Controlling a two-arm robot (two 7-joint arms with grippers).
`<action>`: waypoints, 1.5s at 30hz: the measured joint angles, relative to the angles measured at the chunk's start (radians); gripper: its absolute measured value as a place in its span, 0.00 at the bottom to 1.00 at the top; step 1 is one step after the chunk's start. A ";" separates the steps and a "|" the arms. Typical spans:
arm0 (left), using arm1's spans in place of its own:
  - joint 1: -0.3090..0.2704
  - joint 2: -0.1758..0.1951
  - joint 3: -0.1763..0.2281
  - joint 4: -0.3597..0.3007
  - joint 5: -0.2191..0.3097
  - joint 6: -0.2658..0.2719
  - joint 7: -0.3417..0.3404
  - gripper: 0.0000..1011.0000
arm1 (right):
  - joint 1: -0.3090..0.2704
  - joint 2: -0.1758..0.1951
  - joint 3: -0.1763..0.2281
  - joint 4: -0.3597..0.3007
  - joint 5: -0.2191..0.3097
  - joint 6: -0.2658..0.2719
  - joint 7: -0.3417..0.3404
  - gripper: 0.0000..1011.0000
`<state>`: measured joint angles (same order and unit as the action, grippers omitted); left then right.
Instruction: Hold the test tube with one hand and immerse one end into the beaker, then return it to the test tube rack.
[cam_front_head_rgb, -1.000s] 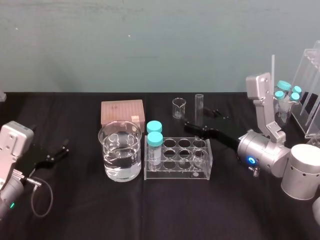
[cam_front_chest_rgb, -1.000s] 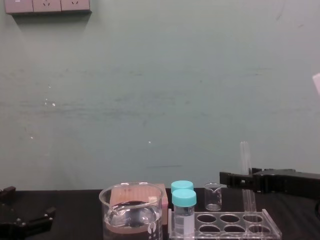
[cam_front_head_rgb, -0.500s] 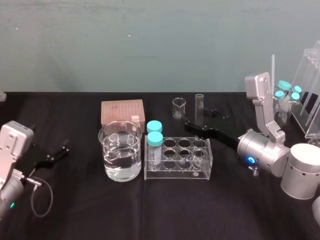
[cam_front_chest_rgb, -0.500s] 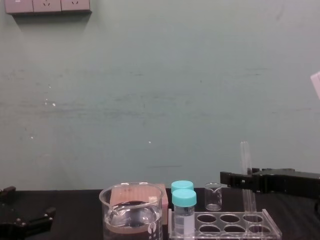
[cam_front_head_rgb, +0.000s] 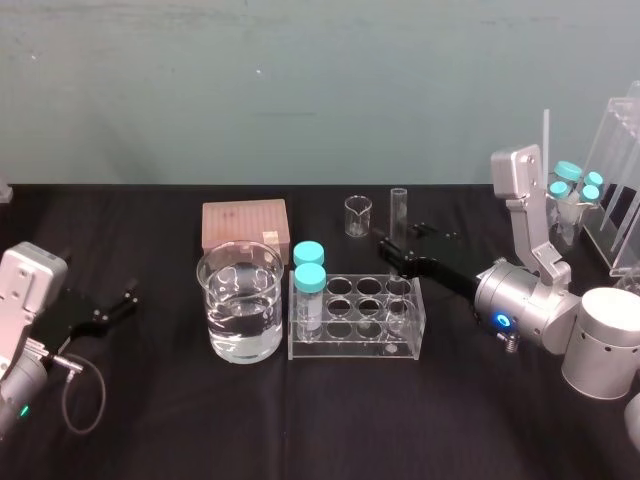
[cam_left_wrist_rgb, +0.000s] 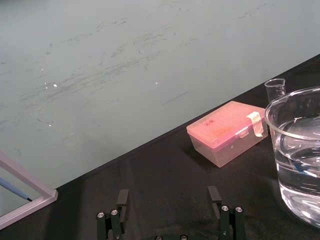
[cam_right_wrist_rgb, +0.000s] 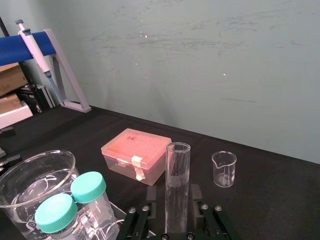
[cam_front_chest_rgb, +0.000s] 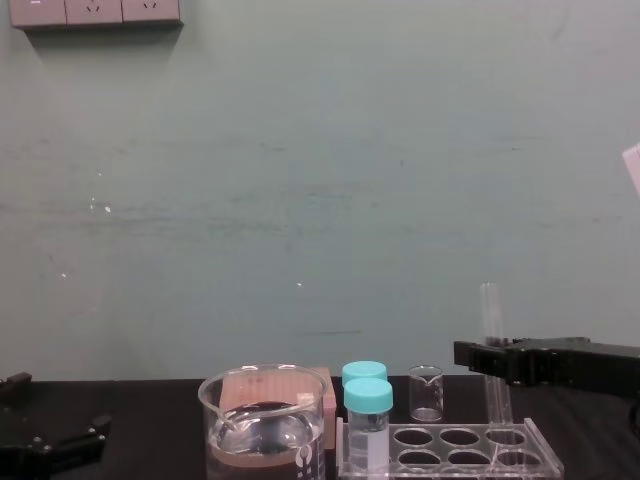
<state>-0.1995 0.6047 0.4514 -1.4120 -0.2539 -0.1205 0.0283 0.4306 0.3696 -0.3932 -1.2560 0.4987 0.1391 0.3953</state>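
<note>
The test tube (cam_front_head_rgb: 398, 210) (cam_right_wrist_rgb: 177, 170) (cam_front_chest_rgb: 490, 310) stands upright just behind the right end of the clear test tube rack (cam_front_head_rgb: 355, 345) (cam_front_chest_rgb: 450, 455). My right gripper (cam_front_head_rgb: 398, 245) (cam_right_wrist_rgb: 174, 205) (cam_front_chest_rgb: 475, 357) reaches in level from the right. Its jaws stand half closed, one on each side of the tube behind the rack, and the right wrist view shows a narrow gap on both sides. The wide beaker (cam_front_head_rgb: 240, 300) (cam_front_chest_rgb: 262, 420) (cam_left_wrist_rgb: 297, 170), partly filled with clear liquid, stands just left of the rack. My left gripper (cam_front_head_rgb: 125, 298) (cam_left_wrist_rgb: 168, 197) rests open at the far left.
Two teal-capped vials (cam_front_head_rgb: 309, 270) fill the rack's left end. A pink tip box (cam_front_head_rgb: 245, 225) and a tiny beaker (cam_front_head_rgb: 357, 215) stand behind. A clear stand with more vials (cam_front_head_rgb: 600, 190) is at the back right.
The right gripper's jaws have drawn in from wide open to close around the test tube. The tube, rack and left arm have not moved.
</note>
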 joint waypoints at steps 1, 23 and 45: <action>0.000 0.000 0.000 0.000 0.000 0.000 0.000 0.99 | 0.000 0.000 0.000 0.000 0.000 0.000 0.000 0.44; 0.000 0.000 0.000 0.000 0.000 0.000 0.000 0.99 | -0.009 -0.005 0.004 0.000 -0.009 -0.039 0.013 0.22; 0.000 0.000 0.000 0.000 0.000 0.000 0.000 0.99 | -0.046 -0.003 0.053 -0.075 -0.050 -0.153 0.037 0.22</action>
<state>-0.1995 0.6047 0.4514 -1.4120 -0.2539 -0.1205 0.0283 0.3846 0.3671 -0.3401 -1.3314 0.4484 -0.0134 0.4326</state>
